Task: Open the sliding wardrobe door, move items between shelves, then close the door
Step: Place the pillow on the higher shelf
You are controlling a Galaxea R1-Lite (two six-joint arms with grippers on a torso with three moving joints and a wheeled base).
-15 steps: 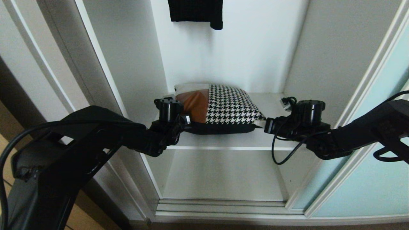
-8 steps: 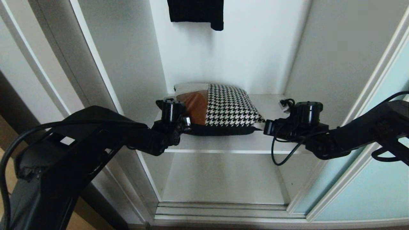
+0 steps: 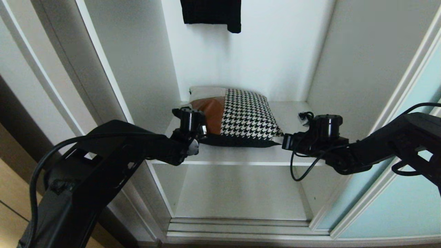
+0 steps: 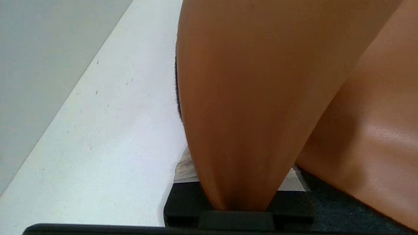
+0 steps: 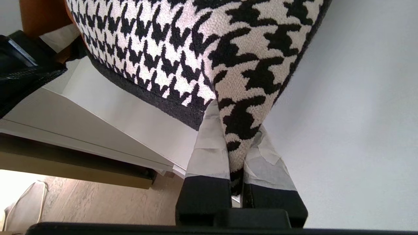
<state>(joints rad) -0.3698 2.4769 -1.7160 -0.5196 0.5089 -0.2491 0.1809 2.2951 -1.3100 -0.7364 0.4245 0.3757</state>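
— Where is your left hand?

— My left hand [image 3: 199, 132] is at the left end of the upper shelf [image 3: 241, 156], near its front edge. Its fingers [image 4: 183, 171] are clamped on the tan leather corner of the cushion [image 3: 241, 117]; from the wrist the tan fold fills the space between them, though I think the grip is fairly loose and I can't be sure from so close.

— And the cushion itself?

— It lies flat on that shelf, its black back down, the tan part toward the left wall and the houndstooth part toward the right. Its back edge is close to the rear wall of the wardrobe.

— Your right hand?

— My right hand [image 3: 284, 140] is at the cushion's right front corner, near the shelf's front edge. Its taped fingers [image 5: 209, 147] are pinched together on the houndstooth corner.

— Anything else?

— A black garment [image 3: 211, 13] hangs above, against the rear wall. The lower shelf [image 3: 241, 193] is below. The sliding wardrobe door [image 3: 396, 203], frosted aqua, stands pushed to the right of the opening.
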